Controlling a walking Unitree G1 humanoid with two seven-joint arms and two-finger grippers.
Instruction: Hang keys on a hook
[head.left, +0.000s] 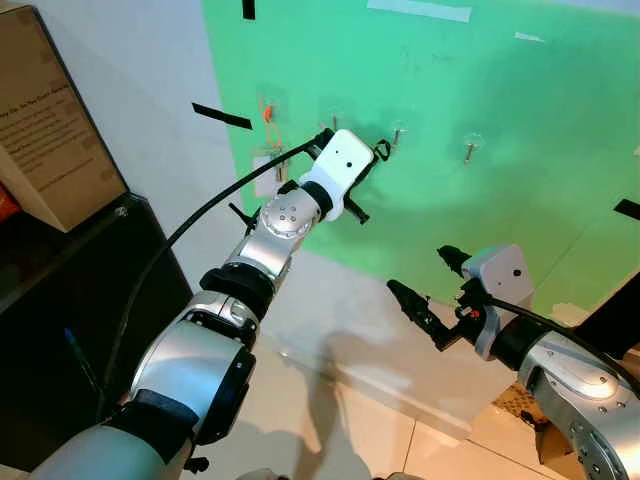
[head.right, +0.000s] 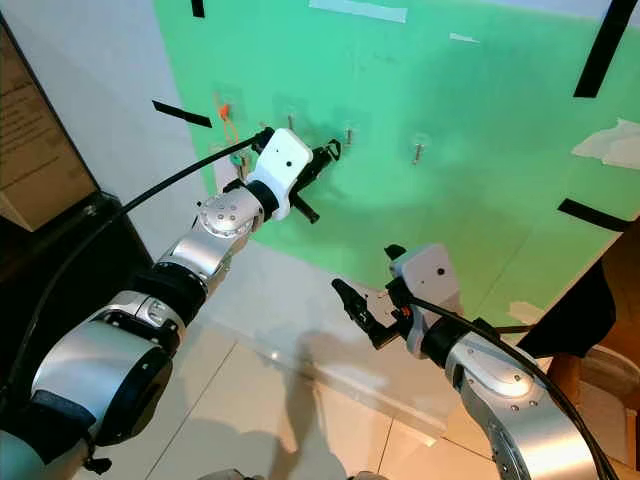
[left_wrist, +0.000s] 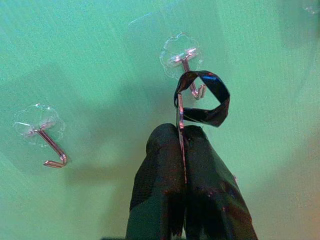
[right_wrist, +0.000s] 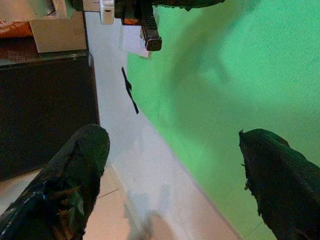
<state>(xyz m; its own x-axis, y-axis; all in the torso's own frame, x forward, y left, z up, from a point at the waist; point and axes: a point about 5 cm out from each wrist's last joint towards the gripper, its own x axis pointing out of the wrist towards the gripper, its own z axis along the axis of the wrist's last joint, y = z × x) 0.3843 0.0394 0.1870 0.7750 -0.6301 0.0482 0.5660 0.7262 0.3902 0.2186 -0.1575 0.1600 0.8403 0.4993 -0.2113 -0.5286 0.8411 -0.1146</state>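
Keys (left_wrist: 181, 125) pinched in closed left hand (left_wrist: 182, 145) — black loop at hook (left_wrist: 192, 82).

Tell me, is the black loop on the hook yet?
Cannot tell; the black loop overlaps the hook, pinched in the left gripper.

I count four clear-based metal hooks on the green wall: the first (head.left: 267, 108) carries an orange loop, then the second (head.left: 335, 117), third (head.left: 398, 131) and fourth (head.left: 470, 146). I have two grippers, my left (left_wrist: 181, 150) and my right (right_wrist: 172, 175). One black strap loop (left_wrist: 205, 102) sits at my left fingertips. One dark cabinet (head.left: 60, 330) stands by the wall.
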